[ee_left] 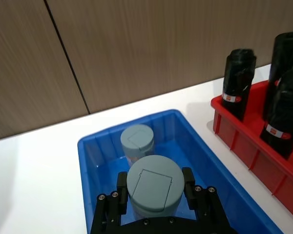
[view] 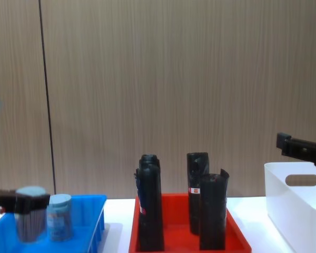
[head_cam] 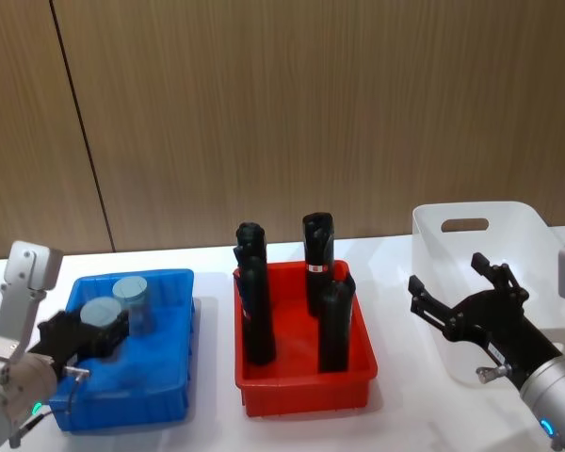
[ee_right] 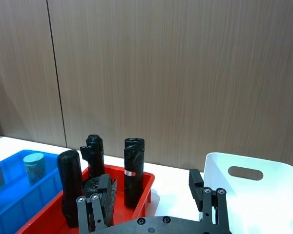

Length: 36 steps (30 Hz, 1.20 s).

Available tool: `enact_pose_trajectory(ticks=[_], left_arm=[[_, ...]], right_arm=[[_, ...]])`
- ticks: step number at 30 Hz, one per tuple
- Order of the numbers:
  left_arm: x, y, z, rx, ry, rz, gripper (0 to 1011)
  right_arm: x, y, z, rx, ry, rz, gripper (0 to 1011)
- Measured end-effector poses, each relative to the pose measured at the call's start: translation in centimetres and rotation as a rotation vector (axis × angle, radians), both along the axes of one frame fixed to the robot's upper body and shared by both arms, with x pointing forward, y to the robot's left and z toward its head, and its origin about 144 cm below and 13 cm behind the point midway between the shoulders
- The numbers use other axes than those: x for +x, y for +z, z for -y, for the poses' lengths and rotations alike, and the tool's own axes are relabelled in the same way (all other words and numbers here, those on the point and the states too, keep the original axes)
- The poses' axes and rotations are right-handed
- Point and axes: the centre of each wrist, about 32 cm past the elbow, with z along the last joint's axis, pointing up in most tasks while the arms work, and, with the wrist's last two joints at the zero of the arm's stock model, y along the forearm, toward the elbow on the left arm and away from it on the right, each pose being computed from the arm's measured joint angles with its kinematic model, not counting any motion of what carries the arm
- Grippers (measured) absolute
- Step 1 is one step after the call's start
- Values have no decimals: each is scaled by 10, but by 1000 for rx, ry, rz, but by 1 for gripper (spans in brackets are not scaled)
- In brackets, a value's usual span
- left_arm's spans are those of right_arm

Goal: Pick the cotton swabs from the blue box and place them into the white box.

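One cotton swabs tub (head_cam: 101, 314), lower left in the blue box (head_cam: 184, 339), sits pinched by the left gripper (ee_left: 155, 183); next, lift toward the white box (head_cam: 508, 217). Right gripper (head_cam: 445, 273) idles spread.

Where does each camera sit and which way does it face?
Head: high, looking down on blue box, red tray, white box; left gripper and right gripper show.
Chest: lower, looking level across the table; grippers at both edges.
Left wrist: above the left gripper, looking down on the cotton swab tub it grips.
Right wrist: behind the open right gripper, facing the black rolls.
Head and chest share all three containers.
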Motion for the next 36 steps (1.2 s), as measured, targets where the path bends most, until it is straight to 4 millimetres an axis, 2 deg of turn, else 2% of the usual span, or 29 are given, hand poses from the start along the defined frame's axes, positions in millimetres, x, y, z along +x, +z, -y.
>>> enact_pose_trajectory(ticks=[21,36], left_arm=[[-18,44,-13,25,-264,174,671],[-15,57,-16,-55,-485,229,670]], right_arm=[[0,0,0,0,0,0,1002],[0,0,0,0,0,0,1002]])
